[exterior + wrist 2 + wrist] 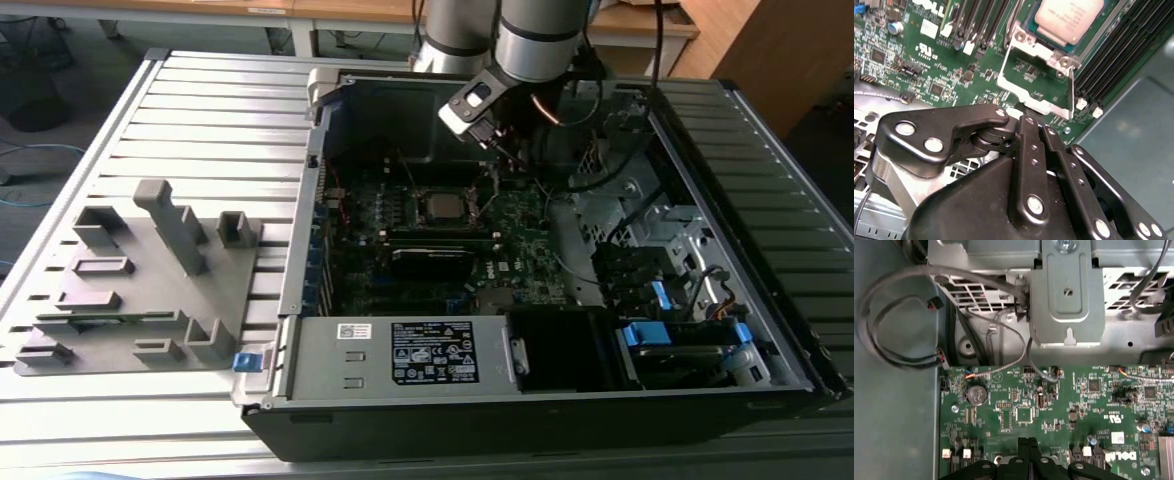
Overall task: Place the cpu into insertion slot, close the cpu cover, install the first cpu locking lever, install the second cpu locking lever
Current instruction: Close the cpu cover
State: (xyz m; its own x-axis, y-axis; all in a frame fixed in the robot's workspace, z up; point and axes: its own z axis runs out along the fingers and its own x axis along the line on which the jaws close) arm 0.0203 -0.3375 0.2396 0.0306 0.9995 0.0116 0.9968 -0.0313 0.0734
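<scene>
One ribbed grey metal table (200, 110) carries one open black steel computer case (534, 430) and, on the exterior view's left, one matte grey moulded fixture tray (147, 290) with upright blocks. Inside the case lies one green, densely studded motherboard (1054, 410). The glossy black linkage gripper (1028, 440) hangs over it, its two fingers (1023, 452) pressed together with nothing between them. Just beside them stands the one thin silvery square-frame cpu cover (1046, 107), tilted up off the socket. The one dull silver square cpu (1069, 17) sits in that socket. One round coin cell (976, 395) sits on the board.
</scene>
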